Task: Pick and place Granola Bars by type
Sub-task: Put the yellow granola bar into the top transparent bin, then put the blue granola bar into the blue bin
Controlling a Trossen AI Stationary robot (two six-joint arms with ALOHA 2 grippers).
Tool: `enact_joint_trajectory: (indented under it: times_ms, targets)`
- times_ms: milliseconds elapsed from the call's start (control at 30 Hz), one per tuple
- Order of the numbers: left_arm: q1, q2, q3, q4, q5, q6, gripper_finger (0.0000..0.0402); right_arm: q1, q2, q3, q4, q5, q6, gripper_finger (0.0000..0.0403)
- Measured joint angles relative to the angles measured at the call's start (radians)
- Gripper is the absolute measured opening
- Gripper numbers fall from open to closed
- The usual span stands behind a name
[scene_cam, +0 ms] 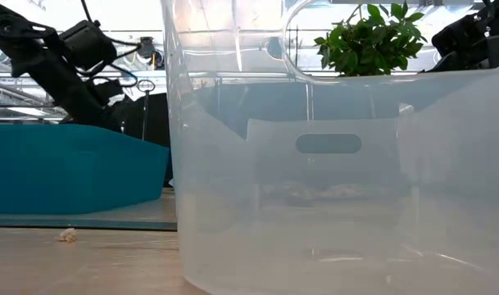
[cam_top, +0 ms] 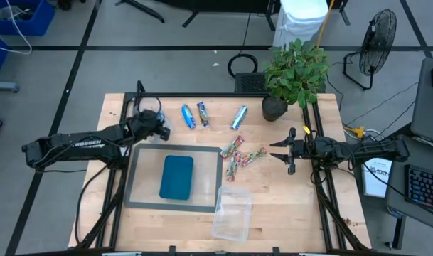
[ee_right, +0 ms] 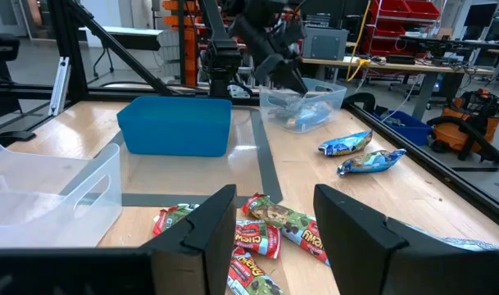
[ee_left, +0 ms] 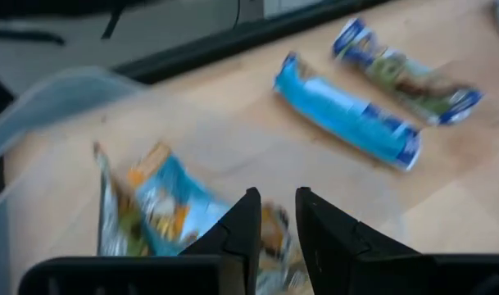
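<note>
We are seeing bare wooden tabletop point(cam_top: 287, 206); our left gripper point(ee_left: 274, 225) is hovering nearly closed over a bar point(ee_left: 151, 205), right gripper point(ee_right: 274, 221) part open beside red bars point(ee_right: 274, 229).

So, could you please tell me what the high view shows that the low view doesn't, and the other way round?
Only the high view shows the granola bars: blue bars near the left gripper and the red-green bars beside the open right gripper. Only the low view shows a small crumb on the table. Both show the teal tray, the clear tub, which fills the low view, and the potted plant.
</note>
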Motion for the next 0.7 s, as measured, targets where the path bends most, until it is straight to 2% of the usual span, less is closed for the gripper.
enact_joint_trajectory:
  times_ms: [233, 433, 500, 700]
  targets:
    - [0.0, 0.0, 0.033, 0.048, -0.002, 0.068, 0.0085, 0.0, 0.0, 0.0, -0.007, 0.0, 0.0, 0.0155]
    - [0.0, 0.0, 0.148, 0.093, 0.037, 0.015, 0.0085, 0.0, 0.0, 0.0, -0.007, 0.001, -0.001, 0.0155]
    - [0.0, 0.003, 0.185, 0.128, 0.096, 0.02, 0.0085, 0.0, 0.0, 0.0, -0.007, 0.003, -0.002, 0.0155]
    - [-0.026, 0.053, 0.235, 0.277, 0.368, 0.117, 0.0086, 0.0, 0.0, 0.0, -0.007, 0.003, 0.001, 0.0155]
